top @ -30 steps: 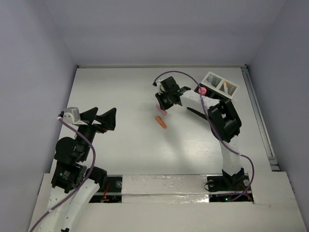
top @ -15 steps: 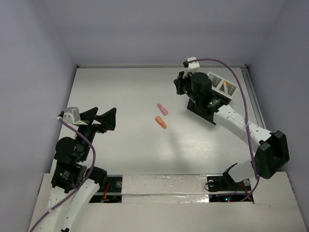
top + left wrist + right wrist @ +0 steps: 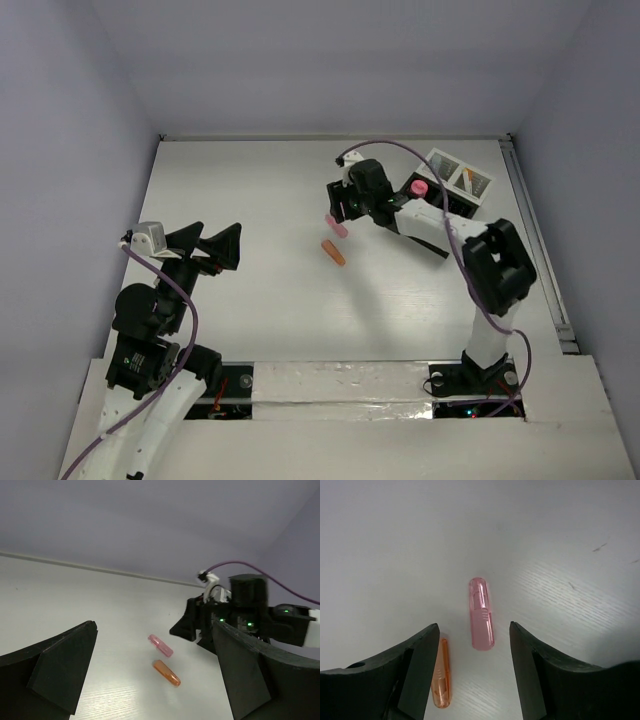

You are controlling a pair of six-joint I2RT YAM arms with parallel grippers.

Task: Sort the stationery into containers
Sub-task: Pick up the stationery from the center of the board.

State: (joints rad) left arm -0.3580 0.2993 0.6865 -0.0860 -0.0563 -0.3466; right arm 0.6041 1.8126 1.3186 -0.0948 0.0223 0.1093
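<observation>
Illumination is bright, even and diffuse. The tabletop shows mild glare near its centre. Shadows are soft-edged. The right wrist view renders the pink pen sharply.

Pink translucent cylinder: lying flat, well left of the white two-cell tray.
Orange translucent cylinder: lying flat, just beside the pink one on its near side, not touching.
Pink stub: at the tray's left corner.
</observation>
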